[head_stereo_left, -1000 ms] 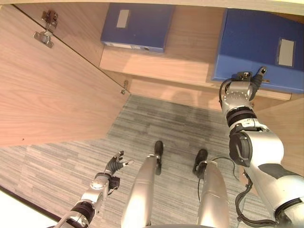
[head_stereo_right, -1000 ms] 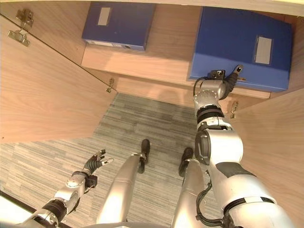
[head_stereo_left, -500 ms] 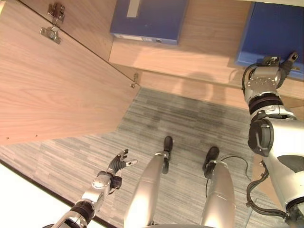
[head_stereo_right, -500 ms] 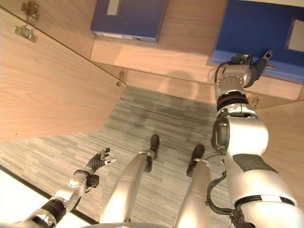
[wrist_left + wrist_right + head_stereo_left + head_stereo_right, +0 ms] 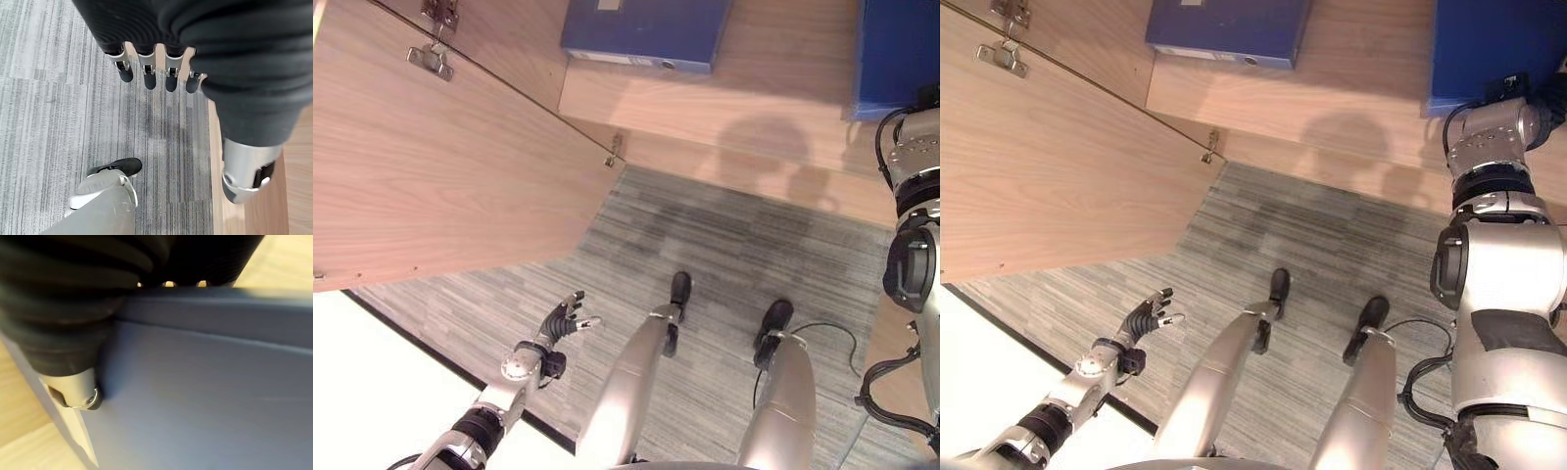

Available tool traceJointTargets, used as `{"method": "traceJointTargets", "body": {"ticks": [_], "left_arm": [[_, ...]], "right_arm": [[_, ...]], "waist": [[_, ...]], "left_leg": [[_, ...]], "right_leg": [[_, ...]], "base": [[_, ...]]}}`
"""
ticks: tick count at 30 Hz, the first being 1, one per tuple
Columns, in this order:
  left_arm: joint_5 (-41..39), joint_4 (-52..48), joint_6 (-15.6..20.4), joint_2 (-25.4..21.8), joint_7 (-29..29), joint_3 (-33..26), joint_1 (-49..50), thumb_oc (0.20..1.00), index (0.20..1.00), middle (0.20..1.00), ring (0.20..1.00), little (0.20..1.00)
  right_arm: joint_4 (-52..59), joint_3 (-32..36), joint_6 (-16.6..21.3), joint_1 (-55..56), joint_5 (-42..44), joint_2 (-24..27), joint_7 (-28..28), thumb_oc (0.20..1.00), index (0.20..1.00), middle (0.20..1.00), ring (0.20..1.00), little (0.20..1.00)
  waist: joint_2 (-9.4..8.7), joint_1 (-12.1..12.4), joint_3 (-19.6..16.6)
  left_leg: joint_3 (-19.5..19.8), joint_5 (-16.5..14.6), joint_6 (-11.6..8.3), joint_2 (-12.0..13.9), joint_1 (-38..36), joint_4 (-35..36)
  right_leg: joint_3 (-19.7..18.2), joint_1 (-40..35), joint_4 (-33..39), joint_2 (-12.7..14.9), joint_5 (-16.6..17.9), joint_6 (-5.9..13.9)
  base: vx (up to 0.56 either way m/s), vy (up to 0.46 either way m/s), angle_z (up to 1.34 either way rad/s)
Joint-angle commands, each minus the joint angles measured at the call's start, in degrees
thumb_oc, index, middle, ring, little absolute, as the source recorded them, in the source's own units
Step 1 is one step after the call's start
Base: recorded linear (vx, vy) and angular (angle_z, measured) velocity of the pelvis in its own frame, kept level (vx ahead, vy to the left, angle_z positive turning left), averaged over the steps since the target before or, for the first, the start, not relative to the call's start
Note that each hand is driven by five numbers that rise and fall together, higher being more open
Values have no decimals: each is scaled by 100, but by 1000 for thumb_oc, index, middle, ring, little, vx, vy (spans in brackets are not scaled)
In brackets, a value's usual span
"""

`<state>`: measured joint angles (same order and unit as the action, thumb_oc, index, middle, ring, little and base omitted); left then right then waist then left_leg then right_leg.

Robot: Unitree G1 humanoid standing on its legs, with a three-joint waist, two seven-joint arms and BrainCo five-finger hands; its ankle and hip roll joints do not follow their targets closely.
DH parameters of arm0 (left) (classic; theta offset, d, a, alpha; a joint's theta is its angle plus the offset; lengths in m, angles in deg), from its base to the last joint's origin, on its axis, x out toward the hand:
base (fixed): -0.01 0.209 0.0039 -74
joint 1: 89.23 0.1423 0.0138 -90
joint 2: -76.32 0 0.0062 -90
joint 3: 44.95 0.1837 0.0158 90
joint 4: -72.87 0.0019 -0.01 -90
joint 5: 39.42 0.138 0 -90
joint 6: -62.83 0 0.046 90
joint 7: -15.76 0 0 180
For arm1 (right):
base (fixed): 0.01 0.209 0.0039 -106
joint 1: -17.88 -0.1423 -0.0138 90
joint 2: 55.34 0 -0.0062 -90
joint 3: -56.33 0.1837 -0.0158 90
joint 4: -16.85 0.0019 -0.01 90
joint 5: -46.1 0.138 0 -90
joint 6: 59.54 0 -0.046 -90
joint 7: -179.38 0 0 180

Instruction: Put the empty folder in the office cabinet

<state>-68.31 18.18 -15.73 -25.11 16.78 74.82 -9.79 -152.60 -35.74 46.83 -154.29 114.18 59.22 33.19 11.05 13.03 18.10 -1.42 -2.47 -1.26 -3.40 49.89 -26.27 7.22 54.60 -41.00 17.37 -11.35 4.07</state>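
A large blue folder (image 5: pixel 1503 44) lies on the cabinet's wooden shelf (image 5: pixel 773 88) at the far right. My right hand (image 5: pixel 1555 93) is at its near edge. In the right wrist view the thumb (image 5: pixel 78 391) presses on the folder's blue face (image 5: pixel 205 396) while the fingers reach over its edge and are hidden behind it. A second blue folder (image 5: pixel 646 29) lies further left on the same shelf. My left hand (image 5: pixel 563 321) hangs low over the carpet with straight, spread fingers (image 5: pixel 146 78) and holds nothing.
The cabinet's left door (image 5: pixel 440 166) stands open and juts out over the grey striped carpet (image 5: pixel 724 245), with metal hinges (image 5: pixel 431 59) on its inner side. A wooden panel (image 5: pixel 254 215) rises beyond the left hand.
The whole picture has shifted, so the camera moved; the shelf and the right arm now show nearer the right edge. The right hand stays on the folder and the left hand stays open.
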Motion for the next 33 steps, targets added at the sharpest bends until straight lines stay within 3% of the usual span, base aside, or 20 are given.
{"method": "traceJointTargets", "body": {"ticks": [1, 10, 18, 25, 26, 27, 33], "left_arm": [[-203, -34, 122, -264, -61, 6, 228, 1000, 1000, 1000, 1000, 1000], [-306, -230, 91, -266, -159, 50, 254, 1000, 1000, 1000, 1000, 1000], [-268, -148, 1, -233, -227, 37, 268, 1000, 1000, 1000, 1000, 1000], [-311, -206, 4, -314, -234, -40, 273, 1000, 1000, 1000, 1000, 1000], [-311, -206, 3, -317, -232, -40, 273, 1000, 1000, 1000, 1000, 1000], [-323, -211, -2, -320, -224, -61, 289, 1000, 1000, 1000, 1000, 1000], [-339, -189, -29, -315, -191, -66, 298, 1000, 1000, 1000, 1000, 1000]], "right_arm": [[152, -484, 199, -574, -492, 786, -92, 200, 200, 200, 200, 200], [133, -581, 216, -726, -406, 666, -55, 200, 200, 200, 200, 200], [260, 5, 675, -540, 383, 244, -1, 200, 200, 200, 200, 200], [353, 65, 619, -493, 384, 137, -10, 200, 200, 200, 200, 200], [345, 68, 614, -492, 391, 142, -23, 369, 369, 369, 369, 369], [331, 60, 584, -472, 407, 159, -56, 1000, 1000, 1000, 1000, 1000], [186, 102, 493, -485, 674, 183, -233, 1000, 1000, 1000, 1000, 1000]], "waist": [[271, -106, -111], [274, -119, -58], [237, -163, -71], [243, -154, -69], [242, -155, -69], [242, -157, -71], [229, -151, -98]], "left_leg": [[267, -148, -266, 132, 74, 426], [291, -113, -270, 140, 183, 433], [316, -146, -271, 157, 114, 428], [314, -129, -294, 150, 83, 475], [316, -127, -295, 149, 82, 477], [315, -122, -299, 148, 93, 471], [314, -123, -304, 155, 80, 481]], "right_leg": [[-376, -284, -166, -103, -410, 593], [-380, -130, -318, -146, -464, 561], [-368, -205, -350, -222, -511, 533], [-343, -248, -333, -207, -510, 536], [-341, -251, -330, -206, -509, 537], [-347, -252, -334, -204, -504, 538], [-348, -274, -335, -211, -500, 537]], "base": [[0, 0, 0], [3, -6, 1], [0, 0, 0], [0, 0, 0], [0, 0, 0], [0, 0, 0], [0, 0, 0]]}}
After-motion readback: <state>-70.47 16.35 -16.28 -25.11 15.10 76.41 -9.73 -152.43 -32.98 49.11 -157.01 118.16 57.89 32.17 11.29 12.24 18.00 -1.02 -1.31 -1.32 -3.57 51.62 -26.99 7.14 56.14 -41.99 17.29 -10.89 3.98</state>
